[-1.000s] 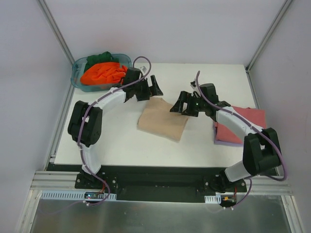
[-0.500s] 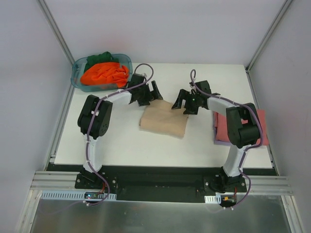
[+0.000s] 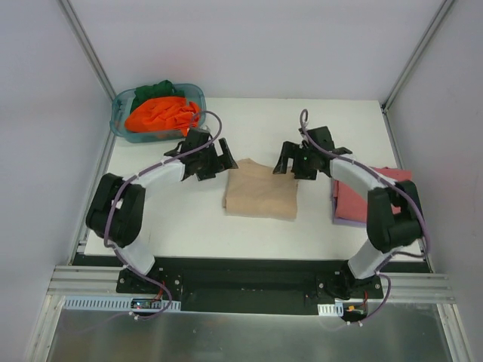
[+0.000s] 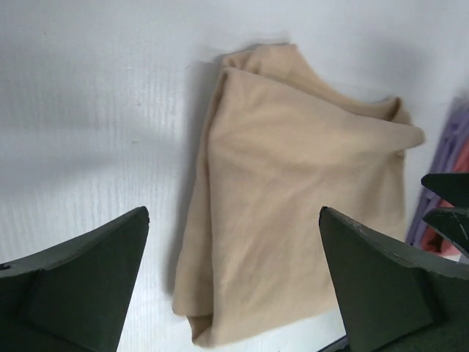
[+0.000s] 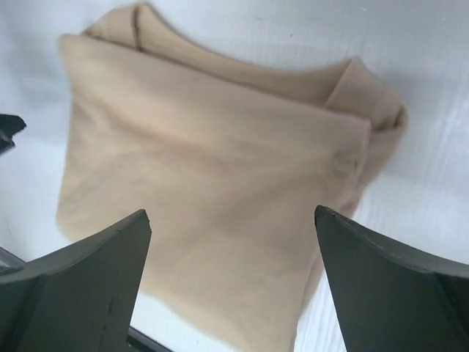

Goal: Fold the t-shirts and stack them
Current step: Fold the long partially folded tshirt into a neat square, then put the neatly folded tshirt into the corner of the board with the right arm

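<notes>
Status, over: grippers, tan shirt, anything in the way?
Left gripper open, empty. Right gripper open, empty. Tan shirt folded, mid-table, not stacked. Both grippers over its far corners.

You have a flat white rectangular tabletop (image 3: 189, 219), enclosed by plain pale grey walls (image 3: 249, 45); slim silver aluminium posts (image 3: 86, 49) at both far corners. Lighting even.

In tub (image 3: 119, 127), dark green shirt (image 3: 155, 90) mostly buried under orange shirt (image 3: 160, 113). Only an edge sliver of lavender shirt (image 3: 351, 223) shows under red shirt (image 3: 353, 200). right arm (image 3: 355, 175) covers the red shirt's top. Wrist views: left gripper (image 4: 233, 213) and right gripper (image 5: 231, 211) cut off at the bottom edge. Can't count the fold layers of tan shirt (image 3: 260, 194).
</notes>
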You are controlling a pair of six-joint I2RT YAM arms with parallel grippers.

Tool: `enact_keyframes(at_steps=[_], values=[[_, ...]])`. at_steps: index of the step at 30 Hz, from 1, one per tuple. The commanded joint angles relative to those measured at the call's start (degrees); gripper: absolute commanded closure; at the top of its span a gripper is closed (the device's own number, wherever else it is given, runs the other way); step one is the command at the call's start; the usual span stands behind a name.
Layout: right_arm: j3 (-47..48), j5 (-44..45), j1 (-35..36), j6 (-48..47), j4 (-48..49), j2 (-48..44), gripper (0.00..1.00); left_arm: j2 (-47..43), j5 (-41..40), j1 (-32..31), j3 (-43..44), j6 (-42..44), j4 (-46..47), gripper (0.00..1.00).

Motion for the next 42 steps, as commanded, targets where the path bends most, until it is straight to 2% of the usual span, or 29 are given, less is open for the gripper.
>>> enact_keyframes(at_steps=[1, 3, 7, 11, 15, 18, 23, 40, 42], values=[[-4.03, 8.85, 1.25, -1.00, -3.36, -19.14, 0.04, -15.46, -4.34, -1.54, -2.51, 3.02, 0.52, 0.01], [-7.19, 10.61, 1.25, -0.38, -2.57, -26.96, 0.04, -22.92, -5.75, -1.63, -5.67, 3.64, 0.00, 0.01], [-14.22, 13.42, 0.47, 5.50, -1.69, -36.91, 0.04, -37.68, -10.66, -1.54, -13.75, 2.15, -2.37, 0.01], [-18.19, 13.51, -0.33, 7.97, -1.06, -39.48, 0.04, -50.27, -15.94, -1.46, -22.36, 1.79, -5.00, 0.01], [-20.56, 14.65, -0.15, 10.52, -0.38, -38.08, 0.04, -57.40, -18.41, -1.54, -28.70, -1.45, -8.09, 0.01], [-19.87, 17.82, 0.20, 13.15, -2.20, -33.78, 0.04, -58.47, -18.06, -1.54, -31.61, -3.30, -8.09, 0.01], [-17.32, 21.24, 3.01, 15.26, -2.30, -25.43, 0.01, -55.22, -17.09, -1.54, -30.82, -2.95, -8.44, 0.01], [-13.01, 24.85, 9.95, 18.69, -0.46, -6.35, 0.19, -52.31, -18.76, -1.46, -31.17, -3.65, -8.71, 0.01], [-12.83, 25.73, 11.00, 19.66, -0.54, -4.86, 0.25, -51.88, -18.85, -1.46, -31.18, -3.74, -8.71, 0.01]])
